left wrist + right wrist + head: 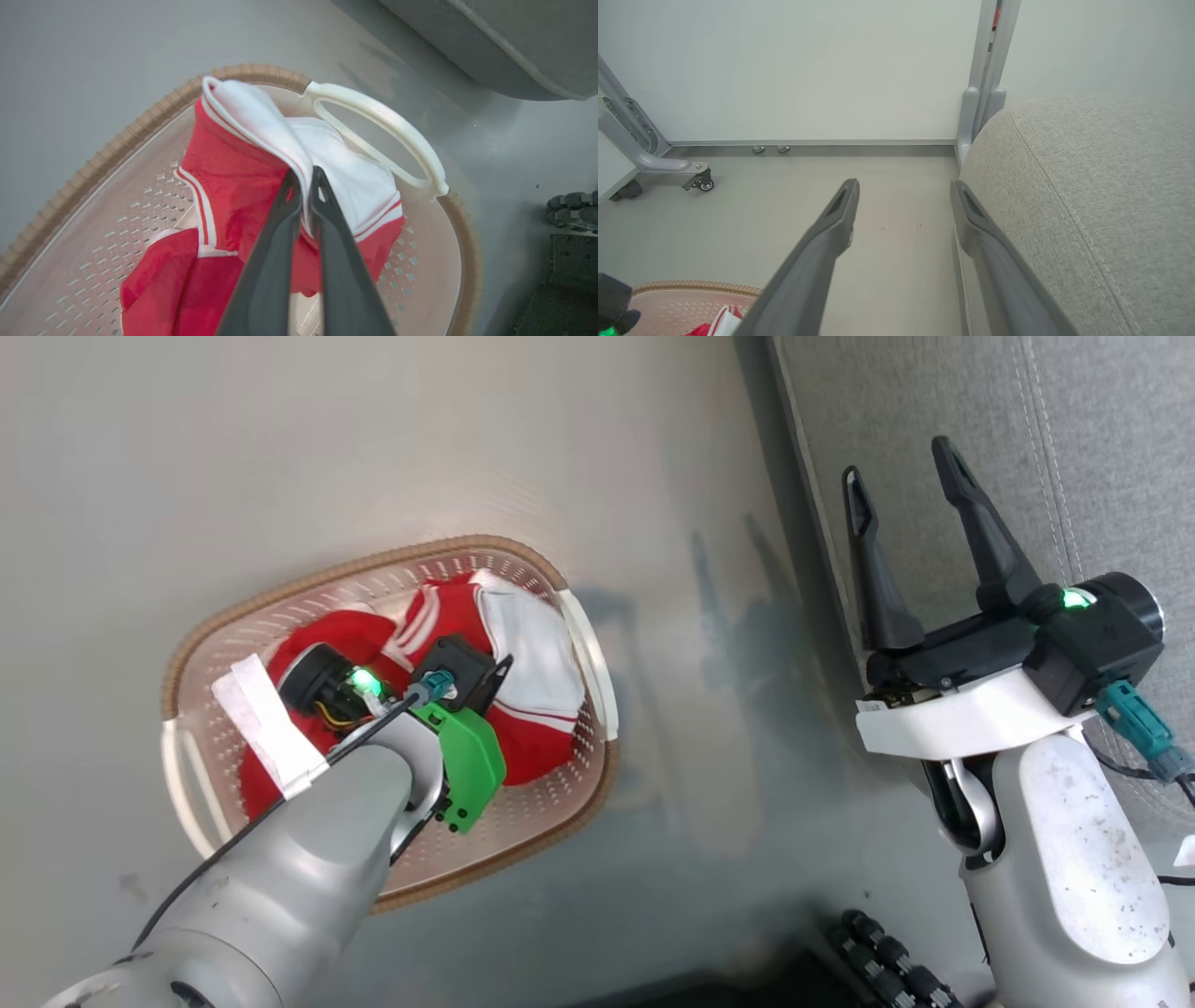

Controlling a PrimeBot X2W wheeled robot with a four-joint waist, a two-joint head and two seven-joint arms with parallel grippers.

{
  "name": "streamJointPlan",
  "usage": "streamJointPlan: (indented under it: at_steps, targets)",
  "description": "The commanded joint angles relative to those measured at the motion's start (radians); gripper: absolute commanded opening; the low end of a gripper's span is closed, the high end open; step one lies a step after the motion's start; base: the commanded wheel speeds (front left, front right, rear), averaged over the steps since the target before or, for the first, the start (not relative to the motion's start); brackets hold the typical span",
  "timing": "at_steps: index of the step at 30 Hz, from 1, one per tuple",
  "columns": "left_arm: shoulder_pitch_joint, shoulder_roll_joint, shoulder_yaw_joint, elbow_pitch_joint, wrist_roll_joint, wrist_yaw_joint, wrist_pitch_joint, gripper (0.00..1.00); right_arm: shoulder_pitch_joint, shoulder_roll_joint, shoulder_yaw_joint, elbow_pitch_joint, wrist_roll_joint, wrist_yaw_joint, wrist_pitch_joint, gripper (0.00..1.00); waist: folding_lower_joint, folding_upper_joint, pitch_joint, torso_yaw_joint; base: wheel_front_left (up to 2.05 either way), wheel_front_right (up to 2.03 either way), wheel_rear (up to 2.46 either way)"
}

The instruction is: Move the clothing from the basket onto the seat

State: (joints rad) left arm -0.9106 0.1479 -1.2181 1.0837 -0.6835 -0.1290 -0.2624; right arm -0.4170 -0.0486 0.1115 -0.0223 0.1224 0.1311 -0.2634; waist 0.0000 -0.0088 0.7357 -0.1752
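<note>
Left end effector (304, 179) is pinched shut on a white fold of the red sports garment (233, 186), the rest slumped beneath its tips in the laundry basket (117, 144). It looks soft, light and floppy, so a bunched fold should hold best. Right end effector (896, 457) gapes empty beside the sofa seat (1074, 429).

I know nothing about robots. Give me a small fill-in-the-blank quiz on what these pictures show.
1. The left gripper is ____ on the clothing.
2. The right gripper stands ____, holding nothing.
3. The clothing is red and ____.
4. The basket has a ____ rim.

Missing words: shut; open; white; brown.
</note>
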Motion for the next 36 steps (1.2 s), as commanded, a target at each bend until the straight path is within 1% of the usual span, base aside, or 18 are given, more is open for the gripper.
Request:
streamJointPlan:
  at_steps: [1, 8, 15, 26, 32, 36]
  targets:
    - [0.028, 0.010, 0.020, -0.022, 0.011, -0.003, -0.003, 0.00, 0.019, -0.003, 0.000, 0.011, -0.008, -0.001, -0.002, 1.00, 0.0000, 0.0088, -0.072, 0.054, 0.00, 0.00, 0.00]
    - [0.098, 0.023, 0.143, -0.139, 0.079, 0.002, -0.004, 0.00, 0.042, -0.004, -0.003, 0.044, -0.021, -0.001, -0.002, 1.00, 0.0000, 0.0088, -0.166, 0.098, 0.00, 0.00, 0.00]
    - [0.184, 0.030, 0.292, -0.268, 0.177, 0.008, -0.004, 0.00, 0.071, -0.004, -0.009, 0.074, -0.027, -0.001, -0.002, 1.00, 0.0000, 0.0088, -0.250, 0.134, 0.00, 0.00, 0.00]
    - [0.312, 0.028, 0.516, -0.484, 0.308, 0.004, -0.004, 0.00, 0.129, -0.003, -0.022, 0.110, -0.020, -0.001, -0.002, 1.00, 0.0000, 0.0088, -0.377, 0.169, 0.00, 0.00, 0.00]
    - [0.354, 0.021, 0.604, -0.599, 0.361, 0.000, -0.004, 0.00, 0.161, -0.004, -0.025, 0.120, -0.011, -0.001, -0.002, 1.00, 0.0000, 0.0088, -0.434, 0.180, 0.00, 0.00, 0.00]
    - [0.370, 0.013, 0.644, -0.674, 0.386, -0.001, -0.004, 0.00, 0.184, -0.004, -0.028, 0.126, -0.005, -0.001, -0.002, 1.00, 0.0000, 0.0088, -0.468, 0.185, 0.00, 0.00, 0.00]
